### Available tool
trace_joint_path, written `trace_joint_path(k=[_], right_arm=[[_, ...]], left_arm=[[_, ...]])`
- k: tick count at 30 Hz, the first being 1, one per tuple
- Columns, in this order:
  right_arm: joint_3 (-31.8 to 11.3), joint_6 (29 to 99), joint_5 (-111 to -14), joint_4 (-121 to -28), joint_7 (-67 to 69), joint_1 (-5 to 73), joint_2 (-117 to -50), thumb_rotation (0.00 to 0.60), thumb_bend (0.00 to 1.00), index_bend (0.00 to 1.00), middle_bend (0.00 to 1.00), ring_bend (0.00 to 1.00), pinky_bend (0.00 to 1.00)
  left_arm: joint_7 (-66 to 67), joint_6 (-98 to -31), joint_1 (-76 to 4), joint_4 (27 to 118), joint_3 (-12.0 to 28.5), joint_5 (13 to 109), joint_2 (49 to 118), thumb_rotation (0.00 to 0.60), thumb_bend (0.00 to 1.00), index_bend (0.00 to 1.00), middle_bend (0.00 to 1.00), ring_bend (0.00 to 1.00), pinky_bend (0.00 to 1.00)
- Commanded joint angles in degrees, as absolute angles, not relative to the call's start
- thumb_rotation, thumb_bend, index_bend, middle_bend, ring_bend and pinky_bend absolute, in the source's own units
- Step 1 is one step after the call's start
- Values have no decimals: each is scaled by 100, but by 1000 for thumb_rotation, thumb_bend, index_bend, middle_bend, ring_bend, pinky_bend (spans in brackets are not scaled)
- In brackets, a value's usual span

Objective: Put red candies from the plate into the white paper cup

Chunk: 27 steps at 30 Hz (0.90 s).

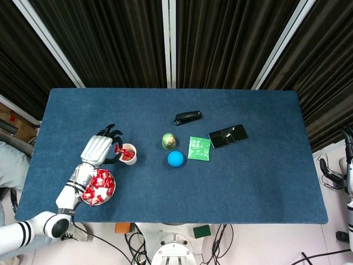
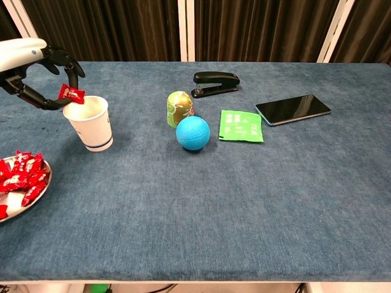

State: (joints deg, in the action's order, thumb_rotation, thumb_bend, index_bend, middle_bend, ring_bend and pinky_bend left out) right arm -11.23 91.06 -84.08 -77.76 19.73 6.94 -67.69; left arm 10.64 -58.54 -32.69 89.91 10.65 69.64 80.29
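My left hand (image 1: 102, 146) (image 2: 33, 67) hovers beside the white paper cup (image 1: 128, 154) (image 2: 90, 122), on its left. It pinches a red candy (image 2: 71, 93) (image 1: 118, 149) right over the cup's rim. Red wrappers show inside the cup in the head view. The plate (image 1: 110, 192) (image 2: 36, 194) with several red candies (image 1: 98, 186) (image 2: 24, 174) lies near the table's front left edge, under my left forearm. My right hand is seen only at the far right edge of the head view, off the table.
A gold-green egg-shaped object (image 1: 169, 141) (image 2: 179, 108) and a blue ball (image 1: 175, 159) (image 2: 192, 132) sit right of the cup. A black stapler (image 1: 187, 117) (image 2: 215, 83), a green packet (image 1: 199, 148) (image 2: 241, 126) and a phone (image 1: 228, 136) (image 2: 293, 108) lie farther right.
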Motion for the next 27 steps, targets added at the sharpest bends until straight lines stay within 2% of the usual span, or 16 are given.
trace_joint_path(k=[1, 5, 8, 13, 17, 23, 27], right_arm=[[-1122, 9091, -8397, -7767, 1977, 696, -6772, 600, 350, 0, 0, 0, 0], [-1129, 9071, -8391, -7751, 1982, 709, -6785, 600, 349, 0, 0, 0, 0], [-1127, 9059, -8398, -7745, 1983, 721, -6799, 600, 349, 0, 0, 0, 0], [-1128, 9067, -8398, -7745, 1983, 718, -6805, 600, 350, 0, 0, 0, 0], [-1145, 9111, -8404, -7774, 1983, 706, -6778, 600, 349, 0, 0, 0, 0], [-1159, 9146, -8435, -7832, 1976, 706, -6727, 600, 350, 0, 0, 0, 0], [-1141, 9155, -8484, -7860, 1959, 719, -6730, 600, 349, 0, 0, 0, 0]], left_arm=[[1061, -5848, -3283, 8980, 1043, 6964, 8035, 600, 365, 518, 242, 47, 210], [990, -5841, -3294, 8980, 998, 7009, 8017, 600, 356, 289, 241, 47, 210], [914, -5865, -3299, 8974, 981, 7060, 8005, 600, 337, 186, 241, 47, 209], [877, -5917, -3285, 9013, 944, 7100, 7965, 600, 315, 168, 241, 47, 209], [903, -6198, -3111, 9253, 846, 7209, 7804, 600, 315, 194, 241, 47, 209], [906, -6657, -2476, 9654, 265, 7396, 7253, 600, 315, 240, 222, 47, 209], [490, -6757, -2167, 9429, -86, 7667, 7085, 600, 315, 250, 200, 47, 208]])
